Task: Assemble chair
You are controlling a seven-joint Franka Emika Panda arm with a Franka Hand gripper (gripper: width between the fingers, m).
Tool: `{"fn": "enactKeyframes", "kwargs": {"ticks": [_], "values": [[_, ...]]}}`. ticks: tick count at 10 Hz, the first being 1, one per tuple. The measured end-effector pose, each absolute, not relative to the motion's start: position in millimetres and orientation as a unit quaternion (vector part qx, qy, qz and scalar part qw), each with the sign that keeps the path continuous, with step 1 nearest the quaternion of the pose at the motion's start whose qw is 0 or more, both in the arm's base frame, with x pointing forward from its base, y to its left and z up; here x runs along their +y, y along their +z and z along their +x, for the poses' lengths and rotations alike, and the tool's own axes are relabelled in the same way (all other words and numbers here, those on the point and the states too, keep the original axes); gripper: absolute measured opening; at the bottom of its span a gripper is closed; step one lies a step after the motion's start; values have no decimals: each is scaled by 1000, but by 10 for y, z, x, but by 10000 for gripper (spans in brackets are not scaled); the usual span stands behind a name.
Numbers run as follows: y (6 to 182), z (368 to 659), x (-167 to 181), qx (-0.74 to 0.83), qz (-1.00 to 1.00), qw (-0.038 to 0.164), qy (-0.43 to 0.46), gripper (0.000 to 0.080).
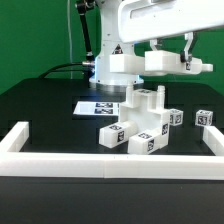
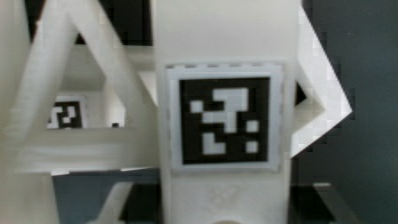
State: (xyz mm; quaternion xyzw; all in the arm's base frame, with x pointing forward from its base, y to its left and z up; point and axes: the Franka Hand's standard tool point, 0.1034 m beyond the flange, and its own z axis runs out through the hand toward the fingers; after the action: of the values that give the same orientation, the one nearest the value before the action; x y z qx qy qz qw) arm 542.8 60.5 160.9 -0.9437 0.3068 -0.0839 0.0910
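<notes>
Exterior view, chair: the matte white tagged parts of the chair [image 1: 140, 128] sit clustered on the black tabletop [image 1: 50, 110]. They lie inside the border rails [image 1: 110, 160] and in front of the marker board [image 1: 98, 103].
Exterior view, loose block: a small tagged block [image 1: 176, 117] lies apart from the cluster, toward the exterior view's right.
Exterior view, risk: an upright part [image 1: 147, 100] rises from the cluster below the arm. A sideways pull or twist could probably topple the stacked pieces or drag them against each other. A slanted press could jam the joint instead of seating it.
Exterior view, end effector: the end effector [image 1: 174, 57] is raised above and to the right of the upright part. The fingers show against the green backdrop, closed on a white bar held crosswise.

Wrist view, tagged bar: a tagged bar [image 2: 222, 110] fills the centre, very close and roughly vertical in the picture. Other white chair members cross behind it.
Wrist view, risk: the smooth bar could slip or pivot in a narrow pinch. Neighbouring members stand just beside it and could snag.
Wrist view, end effector: the end effector [image 2: 222, 205] is partly closed. Judging by the bar's place in the centre, it is pinching the tagged bar. The pads themselves cannot be made out.
</notes>
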Motion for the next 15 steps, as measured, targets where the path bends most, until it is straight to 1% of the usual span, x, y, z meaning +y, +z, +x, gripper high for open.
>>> {"fn": "enactKeyframes", "kwargs": {"ticks": [1, 2, 4, 5, 6, 7, 10, 13, 15], "values": [[1605, 5438, 535, 310, -943, 89, -86, 294], [1562, 5453, 504, 311, -942, 86, -91, 294], [1547, 5443, 513, 310, -943, 85, -89, 294], [1537, 5425, 491, 307, -944, 86, -86, 294], [1520, 5383, 420, 314, -942, 91, -77, 294], [1488, 5343, 406, 317, -942, 90, -73, 294], [1420, 5298, 428, 317, -942, 87, -66, 294], [1407, 5294, 424, 317, -942, 86, -65, 294], [1365, 5299, 428, 315, -943, 83, -68, 294]]}}
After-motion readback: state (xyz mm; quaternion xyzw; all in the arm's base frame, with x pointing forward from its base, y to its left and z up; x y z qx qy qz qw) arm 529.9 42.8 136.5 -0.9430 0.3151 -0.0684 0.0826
